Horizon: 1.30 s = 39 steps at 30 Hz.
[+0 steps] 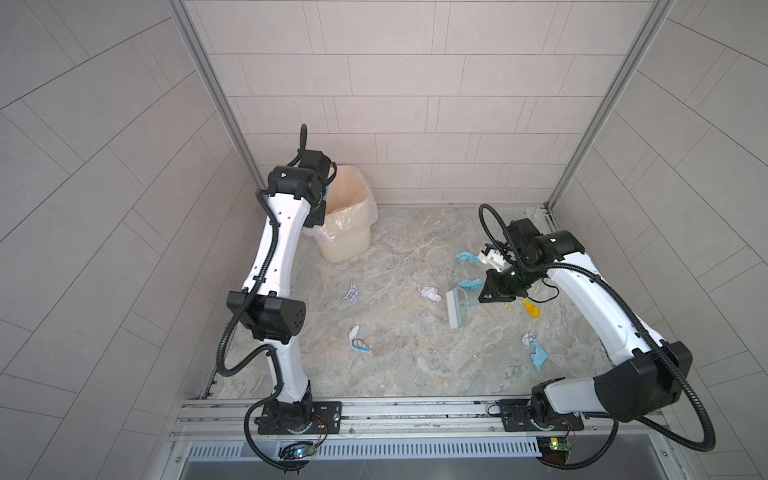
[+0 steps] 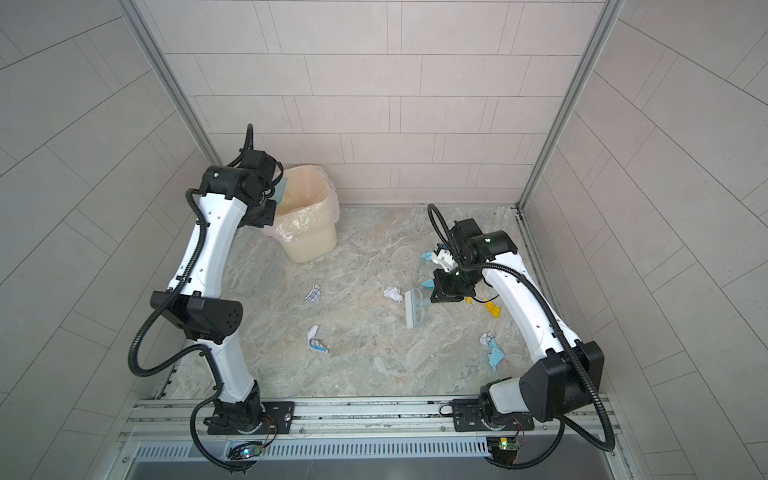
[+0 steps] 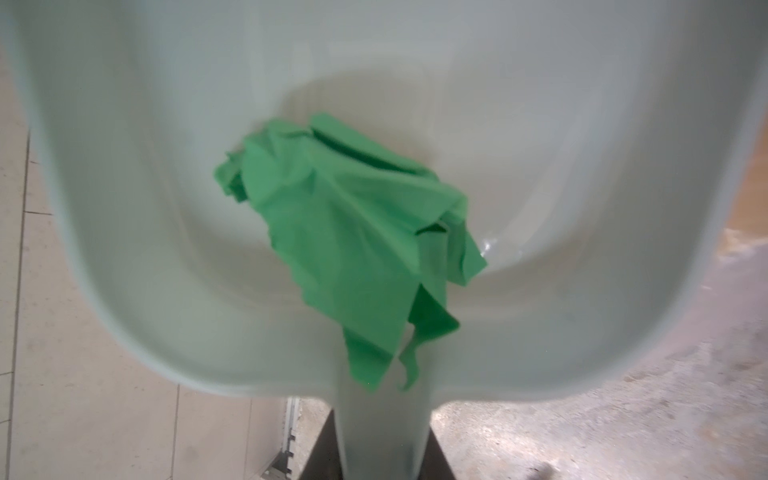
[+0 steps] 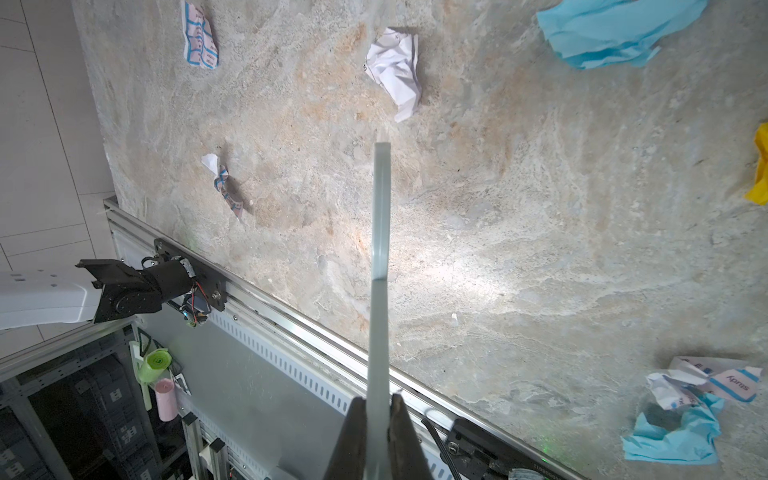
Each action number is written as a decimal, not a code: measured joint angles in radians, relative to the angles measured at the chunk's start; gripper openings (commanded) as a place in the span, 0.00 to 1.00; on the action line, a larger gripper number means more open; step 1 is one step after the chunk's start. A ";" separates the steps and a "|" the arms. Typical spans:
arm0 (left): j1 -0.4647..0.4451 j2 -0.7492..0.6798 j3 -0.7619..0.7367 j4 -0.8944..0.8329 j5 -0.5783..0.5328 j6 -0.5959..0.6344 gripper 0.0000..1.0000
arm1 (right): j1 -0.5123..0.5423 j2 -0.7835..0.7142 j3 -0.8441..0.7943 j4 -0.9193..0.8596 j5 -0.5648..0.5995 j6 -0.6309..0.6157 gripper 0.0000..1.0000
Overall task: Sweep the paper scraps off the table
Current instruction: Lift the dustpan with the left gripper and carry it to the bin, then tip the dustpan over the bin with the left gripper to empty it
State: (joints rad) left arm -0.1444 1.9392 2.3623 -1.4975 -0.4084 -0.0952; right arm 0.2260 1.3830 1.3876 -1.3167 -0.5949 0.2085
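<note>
Paper scraps (image 1: 431, 294) on table (image 1: 395, 374) — scattered, brush (image 1: 459, 309) clamped

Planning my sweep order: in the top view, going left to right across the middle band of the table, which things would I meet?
In a top view: grid-print scrap → white crumpled scrap → brush → yellow scrap.

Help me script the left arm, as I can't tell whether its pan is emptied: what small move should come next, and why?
Probably tip the dustpan mouth-down over the bin. The green scrap lies inside the pan, near its handle end. In a top view the pan's edge shows at the bin's rim, so a tilt should slide the scrap in.
</note>
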 measured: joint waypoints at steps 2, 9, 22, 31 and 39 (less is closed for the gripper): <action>0.000 0.020 0.010 0.000 -0.039 0.017 0.00 | 0.000 0.001 0.000 -0.005 0.000 0.000 0.00; -0.008 0.032 0.017 0.007 -0.200 0.103 0.00 | 0.000 0.011 0.000 -0.020 0.000 -0.002 0.00; -0.077 0.033 -0.041 0.098 -0.446 0.299 0.00 | 0.000 0.019 0.000 -0.021 0.000 -0.003 0.00; -0.109 0.033 -0.115 0.174 -0.568 0.412 0.00 | 0.000 0.019 0.000 -0.023 0.000 -0.003 0.00; -0.154 0.030 -0.209 0.342 -0.679 0.610 0.00 | 0.000 0.019 -0.003 -0.023 0.001 -0.004 0.00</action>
State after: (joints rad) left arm -0.2985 1.9694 2.1529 -1.1553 -1.0878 0.5148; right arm 0.2260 1.4021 1.3849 -1.3399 -0.5941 0.2043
